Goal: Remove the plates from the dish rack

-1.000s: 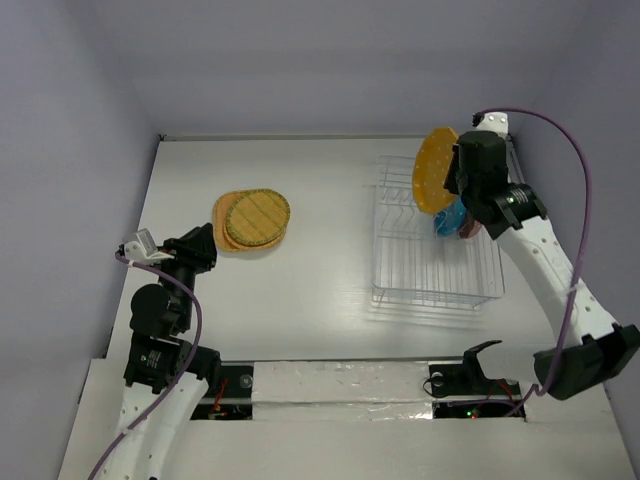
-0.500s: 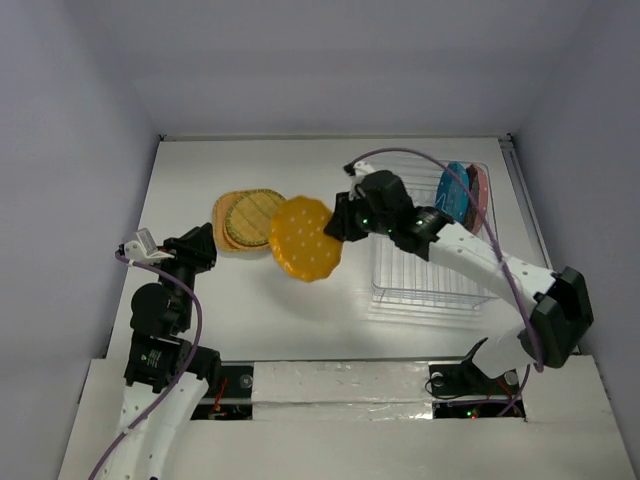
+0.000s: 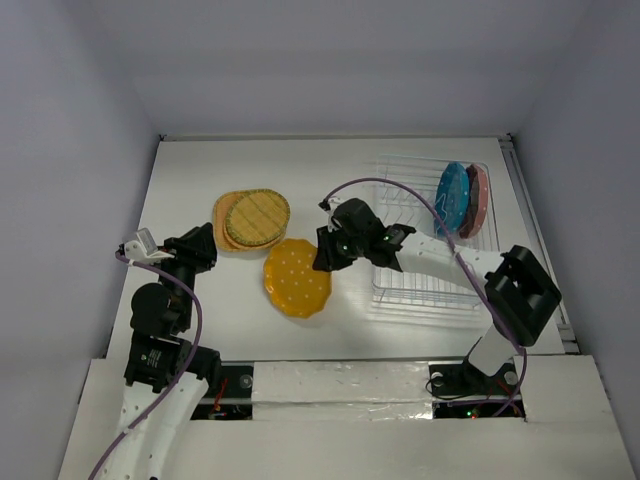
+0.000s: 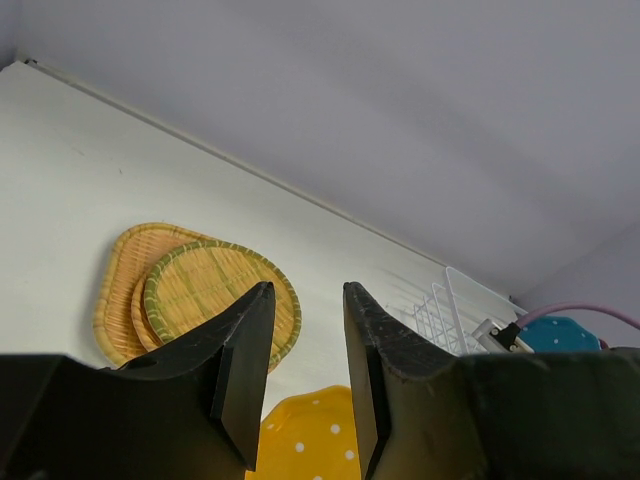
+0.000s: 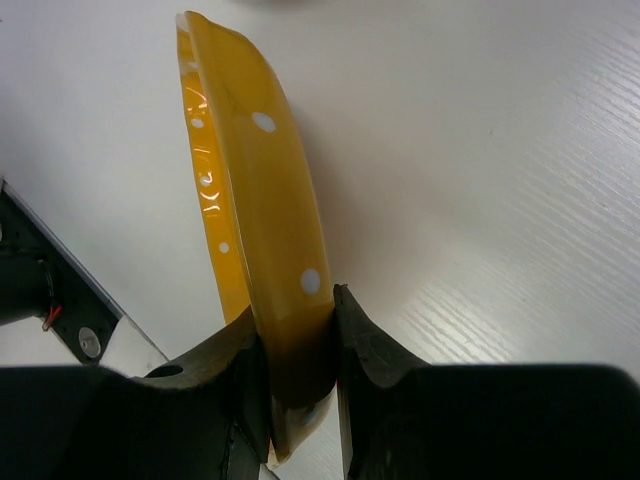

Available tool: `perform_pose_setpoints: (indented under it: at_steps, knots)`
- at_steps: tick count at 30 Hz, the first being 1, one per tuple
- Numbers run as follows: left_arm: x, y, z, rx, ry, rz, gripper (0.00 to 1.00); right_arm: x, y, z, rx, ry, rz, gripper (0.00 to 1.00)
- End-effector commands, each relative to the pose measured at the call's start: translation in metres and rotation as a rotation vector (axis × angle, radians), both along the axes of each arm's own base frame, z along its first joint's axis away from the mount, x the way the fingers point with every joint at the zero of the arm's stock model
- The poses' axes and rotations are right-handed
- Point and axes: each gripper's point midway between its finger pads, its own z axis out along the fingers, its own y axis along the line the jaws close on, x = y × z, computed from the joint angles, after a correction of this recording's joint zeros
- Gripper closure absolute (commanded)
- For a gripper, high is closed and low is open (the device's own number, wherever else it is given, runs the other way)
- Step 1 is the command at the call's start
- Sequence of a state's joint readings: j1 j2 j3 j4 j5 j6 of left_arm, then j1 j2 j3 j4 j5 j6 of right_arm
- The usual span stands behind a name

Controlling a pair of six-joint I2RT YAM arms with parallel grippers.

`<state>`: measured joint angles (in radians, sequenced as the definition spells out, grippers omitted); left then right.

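My right gripper (image 3: 322, 256) is shut on the rim of the dotted scalloped yellow-orange plate (image 3: 297, 277), held low over the table just in front of the stacked plates; in the right wrist view the plate (image 5: 250, 190) stands edge-on between the jaws (image 5: 298, 340). The yellowish woven round plate (image 3: 257, 217) lies on the orange-tan woven plate (image 3: 224, 215) at left centre. The blue plate (image 3: 452, 196) and the dotted pink plate (image 3: 477, 200) stand in the clear dish rack (image 3: 430, 275) at the right. My left gripper (image 4: 306, 330) is open and empty near the left edge.
White walls close the table at the back and both sides. The right arm's purple cable (image 3: 400, 185) loops over the rack. The left arm's base and cable (image 3: 160, 330) sit at the near left.
My right gripper carried the dotted yellow-orange plate from above the rack leftward and down to the table in front of the woven plates. The left arm has not moved.
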<state>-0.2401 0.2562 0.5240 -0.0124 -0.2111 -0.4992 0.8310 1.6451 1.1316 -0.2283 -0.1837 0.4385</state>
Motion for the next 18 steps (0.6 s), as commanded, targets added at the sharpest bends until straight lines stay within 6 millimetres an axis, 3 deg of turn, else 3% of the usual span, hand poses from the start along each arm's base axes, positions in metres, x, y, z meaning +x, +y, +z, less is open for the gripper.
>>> perform_pose_setpoints:
  at_steps: [1,7,17,18]
  knots:
    - [0.001,0.0,0.011,-0.004,-0.04,0.002,0.69,0.018,0.012,0.012,0.061,-0.095,-0.023,0.97]
    - [0.001,0.0,0.011,-0.004,-0.04,0.002,0.69,0.023,-0.017,-0.036,-0.098,-0.066,-0.132,0.7]
    - [0.001,0.001,0.012,-0.005,-0.043,0.002,0.69,0.022,-0.044,-0.074,-0.249,-0.047,-0.182,0.61]
    - [0.001,0.001,0.012,-0.005,-0.043,0.002,0.69,0.022,-0.048,-0.078,-0.272,-0.043,-0.186,0.56]
